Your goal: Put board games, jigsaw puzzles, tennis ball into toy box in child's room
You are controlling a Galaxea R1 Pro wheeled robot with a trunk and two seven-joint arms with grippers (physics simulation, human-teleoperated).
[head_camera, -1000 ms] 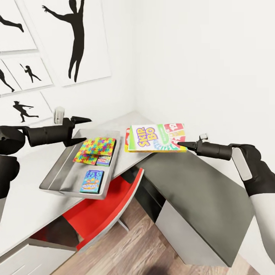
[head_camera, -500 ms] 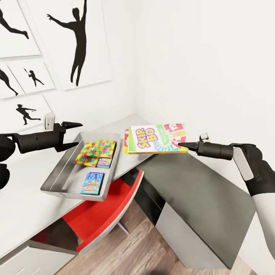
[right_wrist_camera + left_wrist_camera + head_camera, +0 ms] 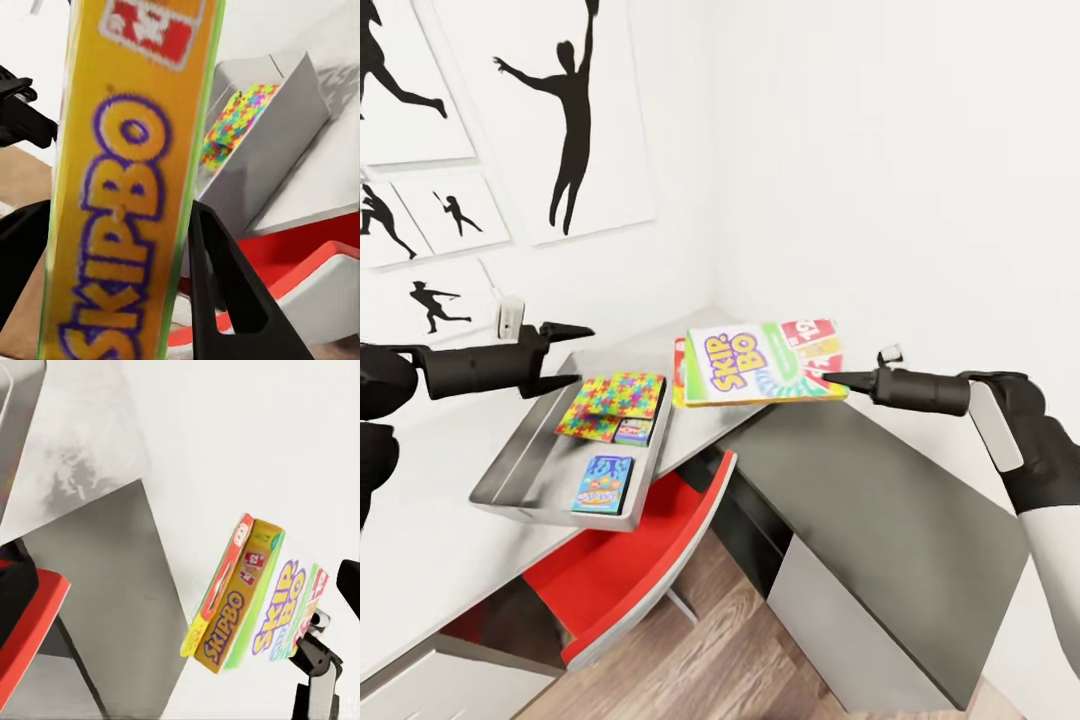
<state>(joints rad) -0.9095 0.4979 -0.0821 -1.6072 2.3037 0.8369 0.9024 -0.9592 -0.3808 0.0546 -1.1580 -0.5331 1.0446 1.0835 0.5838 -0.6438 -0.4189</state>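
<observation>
Games (image 3: 760, 362) are hanging mid-frame, pinched by the right gripper (image 3: 828, 380). Left gripper (image 3: 565, 355) is spreading over the box (image 3: 510, 470). Carrying them level should be helping clear its rim.

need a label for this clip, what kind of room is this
Probably a child's bedroom or playroom: a corner desk holds a grey bin with a jigsaw puzzle and two small boxes, the right claw carries Skip-Bo games, dancer silhouettes line the wall.

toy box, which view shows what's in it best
Head view: the toy box shows whole, with a jigsaw puzzle and two small boxes inside. Right wrist view catches one corner and the puzzle; left wrist view, barely an edge.
</observation>
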